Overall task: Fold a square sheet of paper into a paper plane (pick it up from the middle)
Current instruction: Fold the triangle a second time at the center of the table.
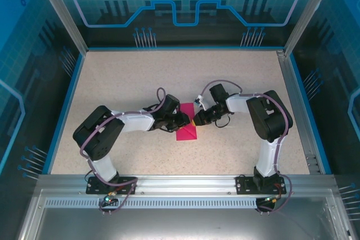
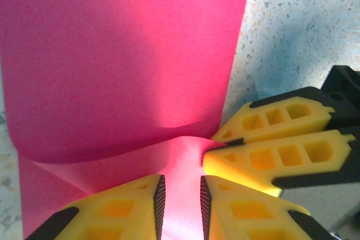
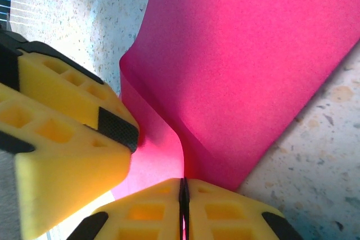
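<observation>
centrally, right end effector (image 3: 183, 186) pinches pink paper (image 3: 253, 54); left end effector (image 2: 181, 186) slightly open over it.

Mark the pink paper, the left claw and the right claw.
pink paper (image 2: 124, 54): left wrist view, flat upper face.
left claw (image 2: 181, 186): left wrist view, gap between its fingertips.
right claw (image 3: 183, 188): right wrist view, seam between its closed fingertips.

Speckled beige table (image 1: 124, 82); magenta paper (half-folded) lying centre.
</observation>
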`<action>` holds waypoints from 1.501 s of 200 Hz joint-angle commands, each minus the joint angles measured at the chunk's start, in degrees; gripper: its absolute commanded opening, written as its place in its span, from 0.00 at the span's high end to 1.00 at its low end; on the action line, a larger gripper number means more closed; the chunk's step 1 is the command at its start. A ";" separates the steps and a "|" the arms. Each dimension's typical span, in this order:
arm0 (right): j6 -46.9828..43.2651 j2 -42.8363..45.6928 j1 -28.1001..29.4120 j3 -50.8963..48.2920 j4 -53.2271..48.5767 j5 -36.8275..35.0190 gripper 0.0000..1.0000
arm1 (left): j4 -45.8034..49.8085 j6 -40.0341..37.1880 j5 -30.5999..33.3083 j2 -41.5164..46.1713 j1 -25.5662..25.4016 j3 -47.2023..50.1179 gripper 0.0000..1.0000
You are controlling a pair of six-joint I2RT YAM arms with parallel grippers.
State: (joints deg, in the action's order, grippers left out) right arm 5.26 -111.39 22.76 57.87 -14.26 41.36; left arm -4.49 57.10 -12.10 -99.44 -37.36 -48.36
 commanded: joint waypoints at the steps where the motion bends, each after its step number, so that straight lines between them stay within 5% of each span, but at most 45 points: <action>1: -0.79 -1.81 -0.66 1.02 -1.62 -1.75 0.90 | -1.30 0.51 -1.00 2.72 -0.60 1.47 0.72; 300: -0.61 0.66 -1.36 -1.01 0.93 -0.76 0.93 | -3.52 -0.02 -0.65 2.85 -1.11 2.16 0.69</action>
State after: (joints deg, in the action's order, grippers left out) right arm 5.28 -111.57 22.72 58.02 -14.33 41.17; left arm -8.01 57.10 -12.91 -98.17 -38.02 -47.07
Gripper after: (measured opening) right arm 0.072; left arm 0.312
